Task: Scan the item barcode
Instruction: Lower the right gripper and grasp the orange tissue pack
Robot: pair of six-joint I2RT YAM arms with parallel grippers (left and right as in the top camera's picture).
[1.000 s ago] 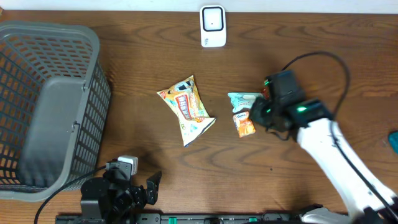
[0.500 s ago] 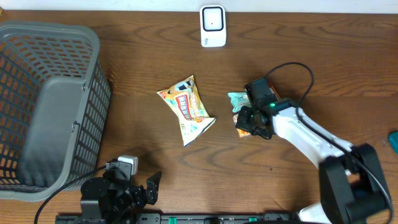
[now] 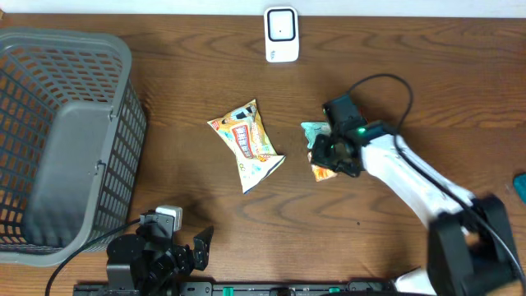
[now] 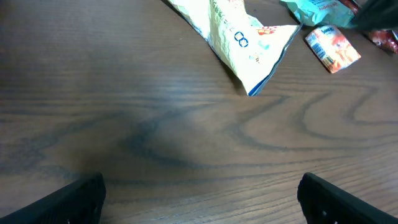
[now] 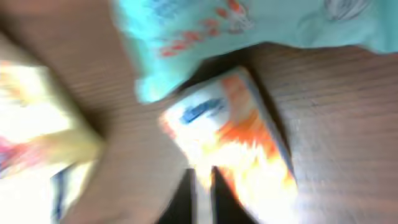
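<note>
A small orange packet (image 3: pixel 325 172) lies on the wooden table just below a teal packet (image 3: pixel 313 129). My right gripper (image 3: pixel 323 156) hangs right over the two. In the blurred right wrist view its dark fingers (image 5: pixel 202 193) stand a narrow slit apart above the orange packet (image 5: pixel 242 143), with nothing gripped. The teal packet (image 5: pixel 249 31) lies beyond. A larger yellow snack bag (image 3: pixel 246 144) rests to the left. The white scanner (image 3: pixel 281 34) stands at the table's far edge. My left gripper (image 4: pixel 202 205) is wide open over bare wood near the front edge.
A big grey mesh basket (image 3: pixel 74 45) fills the left side. The right arm's cable (image 3: pixel 386 82) loops above the arm. A teal object (image 3: pixel 521 187) shows at the right edge. The left wrist view takes in the yellow bag (image 4: pixel 242 34) and orange packet (image 4: pixel 333 46).
The right arm has swung left and come down over the orange and teal packets. Its jaws have parted slightly. The left arm has not moved.
</note>
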